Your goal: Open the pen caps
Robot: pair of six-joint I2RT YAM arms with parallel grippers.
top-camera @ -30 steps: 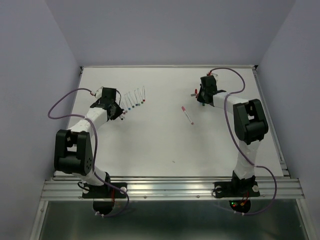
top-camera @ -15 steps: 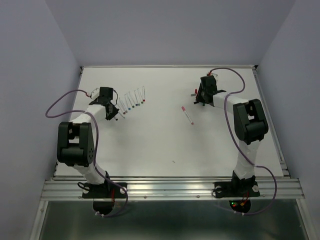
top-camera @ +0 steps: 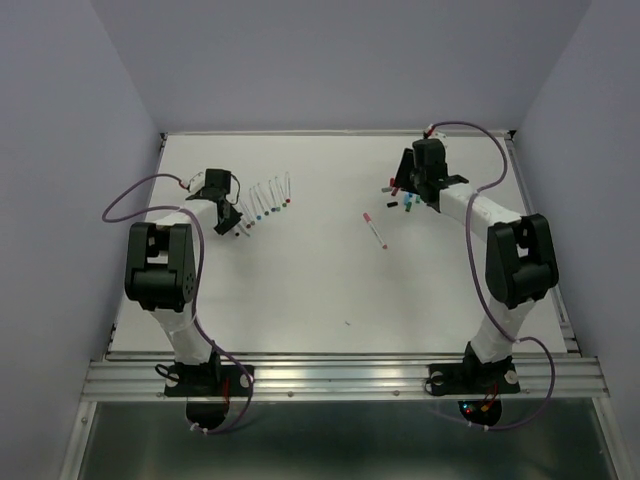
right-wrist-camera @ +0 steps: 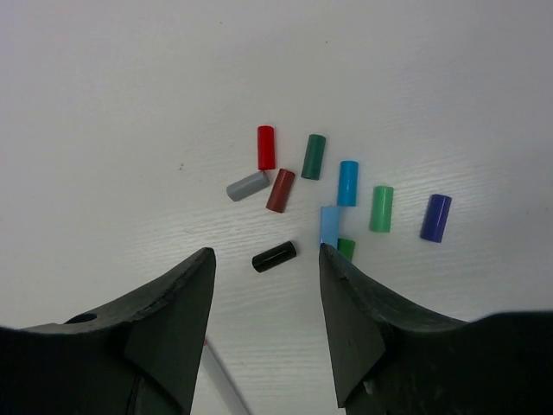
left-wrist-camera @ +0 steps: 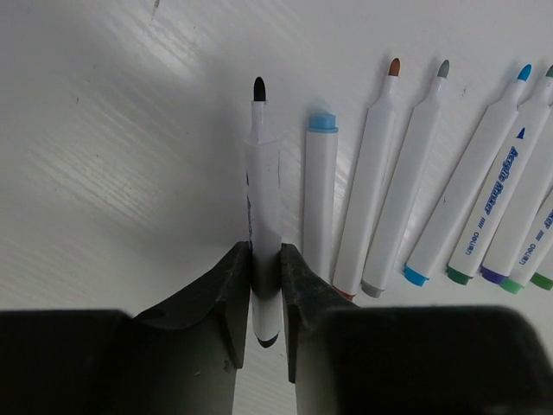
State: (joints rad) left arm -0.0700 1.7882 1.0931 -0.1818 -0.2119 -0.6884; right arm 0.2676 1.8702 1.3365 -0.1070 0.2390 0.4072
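My left gripper (left-wrist-camera: pixel 265 259) is opening around a white pen (left-wrist-camera: pixel 263 173) with a bare black tip and lets it go on the table. It sits at the left end of a row of uncapped pens (left-wrist-camera: pixel 432 173), also seen in the top view (top-camera: pixel 268 198). My right gripper (right-wrist-camera: pixel 266 251) is open and empty above several loose pen caps (right-wrist-camera: pixel 311 194). These are red, maroon, grey, greens, blues and a black cap (right-wrist-camera: pixel 275 257) lying between the jaws. In the top view the left gripper (top-camera: pixel 229 216) and right gripper (top-camera: pixel 405 196) are far apart.
A single pen with red ends (top-camera: pixel 375 230) lies alone mid-table, and its barrel shows at the bottom of the right wrist view (right-wrist-camera: pixel 223 380). Purple cables (top-camera: pixel 130 200) loop off both arms. The table's raised rim (top-camera: pixel 330 132) runs along the far edge.
The left arm's elbow has moved forward while its gripper stays at the left end of the pen row. The right arm has shifted right and back, uncovering the caps on the table.
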